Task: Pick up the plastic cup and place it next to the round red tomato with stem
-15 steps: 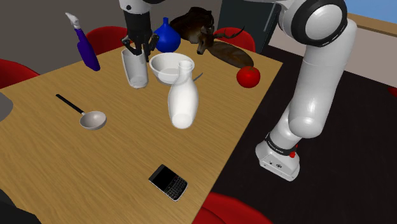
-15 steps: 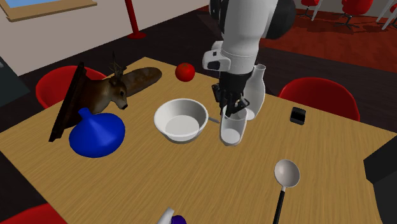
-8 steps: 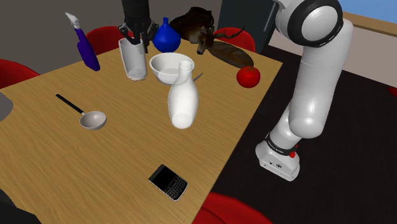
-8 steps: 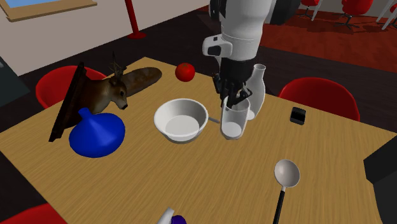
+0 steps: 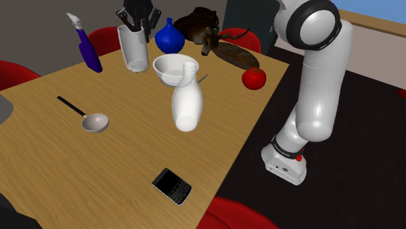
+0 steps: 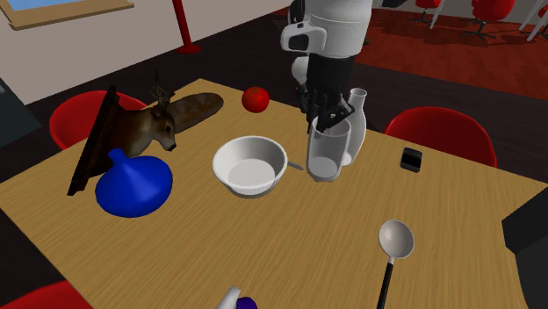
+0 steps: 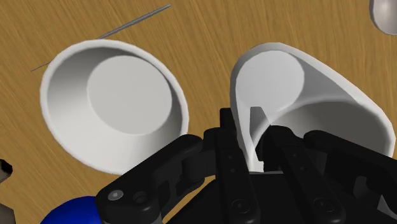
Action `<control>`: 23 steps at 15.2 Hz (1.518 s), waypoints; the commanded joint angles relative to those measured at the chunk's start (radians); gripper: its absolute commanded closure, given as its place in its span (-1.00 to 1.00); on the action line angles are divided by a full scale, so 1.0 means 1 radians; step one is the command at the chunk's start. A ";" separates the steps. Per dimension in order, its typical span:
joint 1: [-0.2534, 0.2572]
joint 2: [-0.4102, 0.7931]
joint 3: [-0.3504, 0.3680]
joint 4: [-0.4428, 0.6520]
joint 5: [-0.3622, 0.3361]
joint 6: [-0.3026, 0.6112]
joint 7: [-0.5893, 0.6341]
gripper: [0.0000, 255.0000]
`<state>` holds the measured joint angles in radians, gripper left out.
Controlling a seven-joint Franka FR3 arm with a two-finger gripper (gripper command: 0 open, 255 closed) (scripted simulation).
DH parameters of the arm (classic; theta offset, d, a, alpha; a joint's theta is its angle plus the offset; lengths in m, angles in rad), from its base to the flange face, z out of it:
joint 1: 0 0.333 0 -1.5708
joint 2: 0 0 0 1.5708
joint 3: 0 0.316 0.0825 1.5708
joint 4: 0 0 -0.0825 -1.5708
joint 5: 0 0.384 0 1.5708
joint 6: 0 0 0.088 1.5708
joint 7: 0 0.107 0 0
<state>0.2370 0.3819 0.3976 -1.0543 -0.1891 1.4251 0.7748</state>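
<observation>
A pale, see-through cup (image 5: 133,49) hangs upright above the wooden table (image 5: 78,169), off the surface. My black gripper (image 5: 138,21) is shut on its rim from above. In the second exterior view the cup (image 6: 326,154) hangs under the gripper (image 6: 330,120), between the white bowl and the white bottle. In the wrist view the gripper (image 7: 256,144) pinches the cup's wall, one finger inside the cup (image 7: 312,95) and one outside. The round red tomato (image 5: 254,78) with a stem lies near the table's edge toward the arm's stand, also red tomato (image 6: 255,98).
A white bowl (image 5: 172,68) and a tall white bottle (image 5: 187,97) stand between the cup and the tomato. A blue vase (image 5: 170,38), a mounted deer head (image 5: 215,40), a purple spray bottle (image 5: 88,49), a ladle (image 5: 91,121) and a black phone (image 5: 172,185) share the table.
The gripper has risen with the cup in it. The cup stood on the table beside the bowl and now hangs above it. Nothing else moved.
</observation>
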 commanded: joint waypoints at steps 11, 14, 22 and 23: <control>-0.122 -0.279 -0.014 -0.282 0.110 0.025 -0.092 1.00; -0.162 -0.414 -0.042 -0.430 0.161 0.050 -0.151 1.00; -0.212 -0.715 -0.150 -0.715 0.234 0.048 -0.313 1.00; -0.215 -0.748 -0.165 -0.743 0.237 0.043 -0.332 1.00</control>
<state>0.0265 -0.3264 0.2498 -1.7601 0.0428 1.4691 0.4673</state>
